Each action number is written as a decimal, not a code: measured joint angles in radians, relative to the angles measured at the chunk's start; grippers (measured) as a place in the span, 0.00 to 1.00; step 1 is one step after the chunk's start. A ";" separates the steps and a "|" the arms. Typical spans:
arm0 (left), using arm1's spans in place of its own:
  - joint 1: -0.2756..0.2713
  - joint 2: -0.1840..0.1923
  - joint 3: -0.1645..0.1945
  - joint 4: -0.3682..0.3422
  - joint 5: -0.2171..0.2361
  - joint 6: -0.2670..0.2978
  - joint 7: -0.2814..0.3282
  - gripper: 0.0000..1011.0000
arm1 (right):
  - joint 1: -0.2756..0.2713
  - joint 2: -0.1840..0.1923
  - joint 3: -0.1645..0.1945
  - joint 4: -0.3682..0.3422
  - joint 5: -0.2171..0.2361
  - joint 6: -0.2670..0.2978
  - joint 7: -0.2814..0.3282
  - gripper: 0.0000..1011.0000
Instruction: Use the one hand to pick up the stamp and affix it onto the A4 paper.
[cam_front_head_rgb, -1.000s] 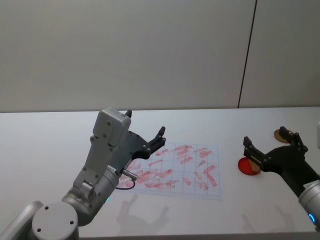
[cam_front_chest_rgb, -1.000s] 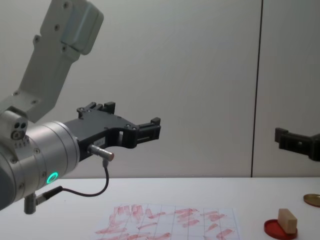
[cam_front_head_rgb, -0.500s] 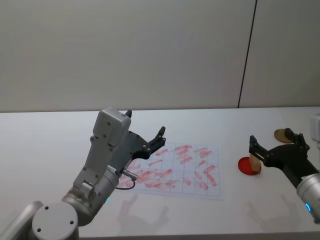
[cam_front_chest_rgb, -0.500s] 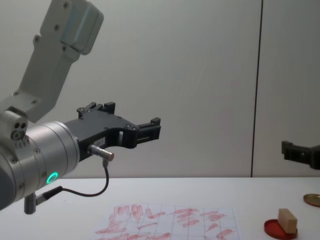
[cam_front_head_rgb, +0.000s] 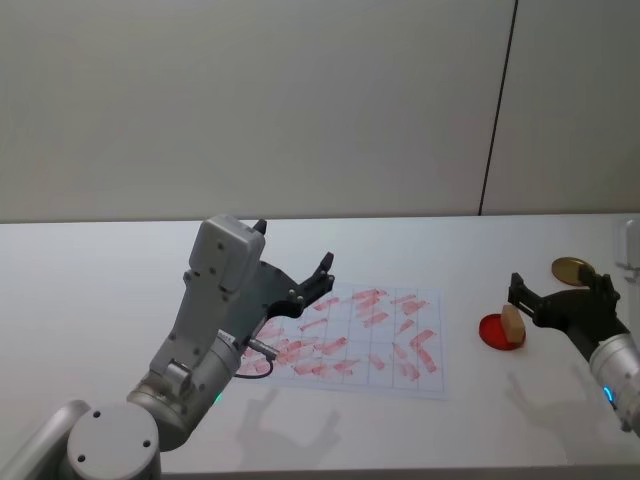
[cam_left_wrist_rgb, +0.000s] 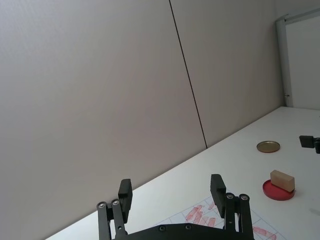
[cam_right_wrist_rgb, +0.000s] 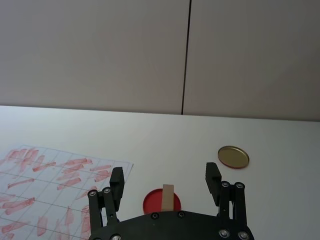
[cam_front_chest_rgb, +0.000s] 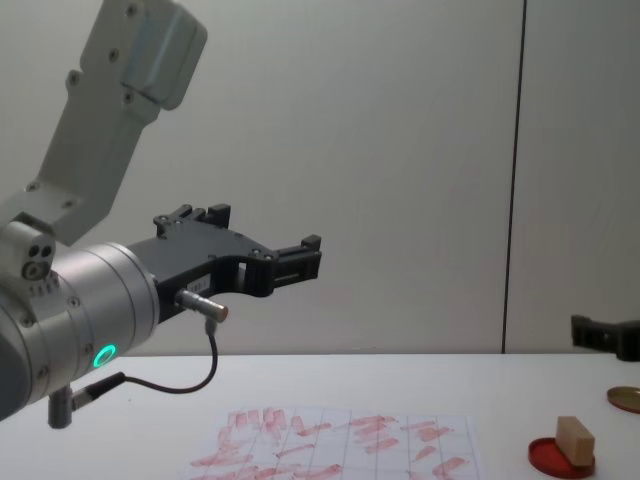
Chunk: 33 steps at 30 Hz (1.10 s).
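The right gripper (cam_front_head_rgb: 558, 285) is held spread wide near the stamp (cam_front_head_rgb: 512, 320), set on a red disc (cam_front_head_rgb: 494, 334) beside the paper (cam_front_head_rgb: 372, 341); the left gripper (cam_front_head_rgb: 291, 246), likewise spread, is parked

All four views toward the stamp (cam_front_head_rgb: 512, 322)

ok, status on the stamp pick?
Right tool open, raised, short of the stamp. Stamp on red disc, untouched. Left tool open, parked high near A4 paper. Path clear.

White table (cam_front_head_rgb: 100, 270): A4 paper (cam_front_head_rgb: 360, 342), red disc (cam_front_head_rgb: 491, 331), brass disc (cam_front_head_rgb: 571, 268).
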 joint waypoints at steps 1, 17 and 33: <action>0.000 0.000 0.000 0.000 0.000 0.000 0.000 0.98 | 0.004 -0.002 0.000 0.006 0.001 0.001 -0.001 0.99; 0.000 0.000 0.000 0.000 0.000 0.000 0.000 0.98 | 0.127 -0.054 0.007 0.233 0.033 0.024 -0.014 0.99; 0.000 0.000 0.000 0.000 0.000 0.000 0.000 0.98 | 0.220 -0.095 0.001 0.422 0.039 0.013 -0.010 0.99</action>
